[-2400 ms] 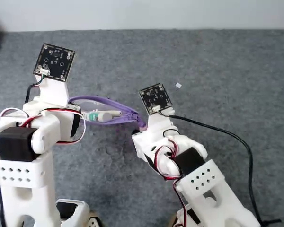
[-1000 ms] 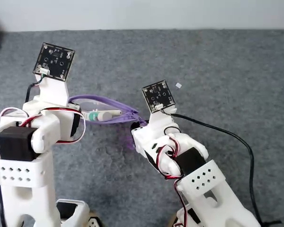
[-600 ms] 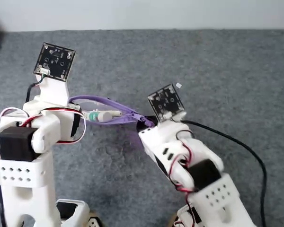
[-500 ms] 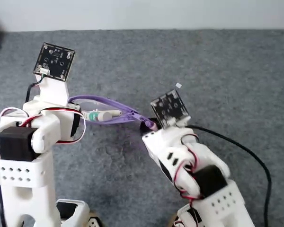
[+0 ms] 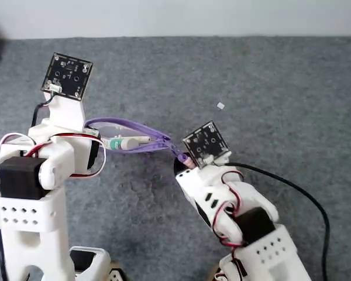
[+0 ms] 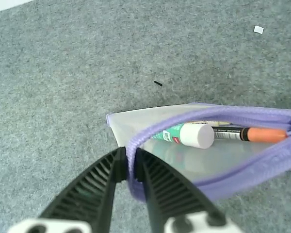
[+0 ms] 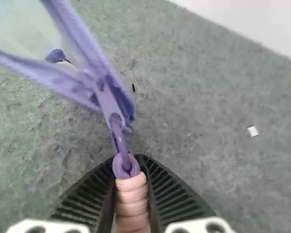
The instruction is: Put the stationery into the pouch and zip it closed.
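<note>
The pouch is purple with clear sides and is stretched between the two arms over the grey desk; whether its underside touches the desk I cannot tell. The left fingers are pressed narrow together on the purple zipper edge at one end of the pouch. At the opposite end the right fingers are closed on the pink ribbed pull tab, which hangs from the zipper slider; in the high view this pull tab shows just beside the right arm's wrist camera board.

The mouth of the pouch is open along most of its length, and the two purple zipper rows come together only near the slider. Inside lies a glue stick with a white cap and a green label; beside it, touching or nearly so, lies a pen with an orange end, pointing toward the slider end. From above the glue stick is seen through the open mouth, close to the left arm.

A small white scrap lies on the desk well apart from the pouch; a tiny black speck lies on the desk near the pouch.
</note>
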Motion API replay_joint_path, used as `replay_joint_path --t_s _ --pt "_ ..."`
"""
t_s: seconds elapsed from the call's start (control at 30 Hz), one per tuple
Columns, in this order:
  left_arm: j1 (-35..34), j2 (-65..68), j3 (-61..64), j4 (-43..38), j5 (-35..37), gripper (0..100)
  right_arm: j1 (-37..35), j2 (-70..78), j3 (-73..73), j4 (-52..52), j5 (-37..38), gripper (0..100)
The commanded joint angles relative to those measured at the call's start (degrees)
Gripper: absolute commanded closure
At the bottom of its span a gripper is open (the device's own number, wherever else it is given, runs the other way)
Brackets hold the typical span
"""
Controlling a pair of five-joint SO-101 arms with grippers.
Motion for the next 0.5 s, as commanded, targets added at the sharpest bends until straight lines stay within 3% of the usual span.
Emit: replay_joint_path --t_s 0.0,0.2,0.47 --pt "-0.1 1.0 -0.3 -0.8 0.5 99 0.5 4.0 -0.1 -3.9 -2.3 95.4" --pt "-0.1 1.0 -0.3 -0.7 0.5 99 0.3 6.8 -0.1 -5.1 -3.4 80.2" --pt "-0.1 1.1 -0.3 -0.9 0.5 99 0.3 7.1 0.3 -6.6 -6.3 80.1"
